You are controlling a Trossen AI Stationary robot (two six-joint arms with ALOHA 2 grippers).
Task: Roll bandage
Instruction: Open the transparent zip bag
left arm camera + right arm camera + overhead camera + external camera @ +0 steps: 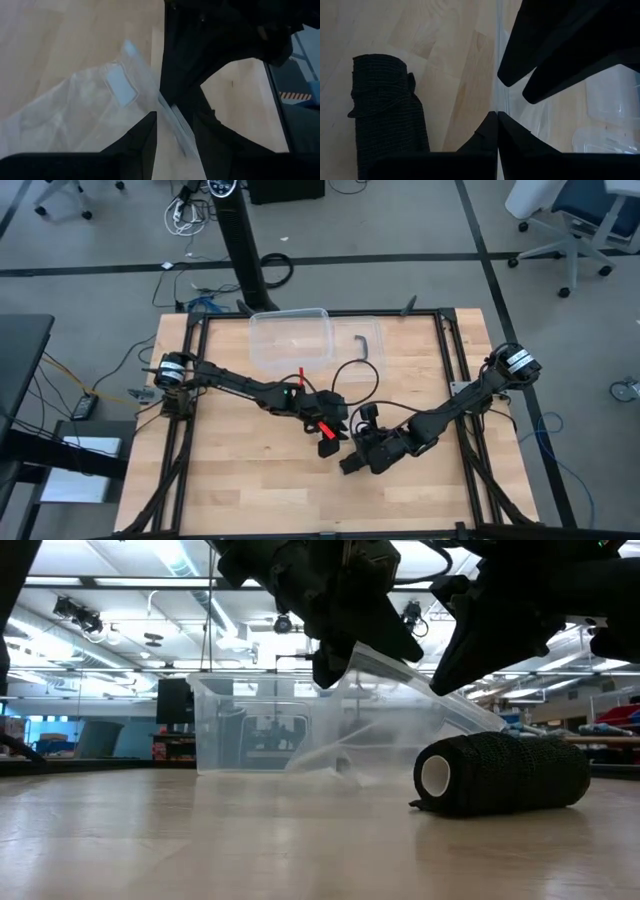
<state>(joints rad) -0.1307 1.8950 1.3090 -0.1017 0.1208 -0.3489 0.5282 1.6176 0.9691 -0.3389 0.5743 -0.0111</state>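
While both dark arms meet near the middle of the wooden desk (230,470), the bandage (505,773) lies on its side on the pale boards as a short black cylinder. Its fabric looks matte and finely ribbed, with a small checked weave, and 1 round end shows a pale hollow core. A loose edge of the strip sticks out a little at the bottom of the roll.

The left hand (172,145) is partly open at the edge of a clear plastic bag (85,107), which is thin, crinkly and half see-through, with a white rectangular label on it. The bag slopes down from this hand to the desk, just beside the bandage. The 2 fingers (137,140) of this hand are flat, dark and wedge-shaped.

The right hand (497,132) is pressed together, its 2 fingers meeting in 1 narrow point, with the thin edge of the clear bag right at that point; I cannot tell if it grips it. It hangs just beside the bandage.

Behind them stands a clear plastic box (290,337), rectangular with rounded corners and smooth glossy walls. A small black handle (366,343) lies next to it.
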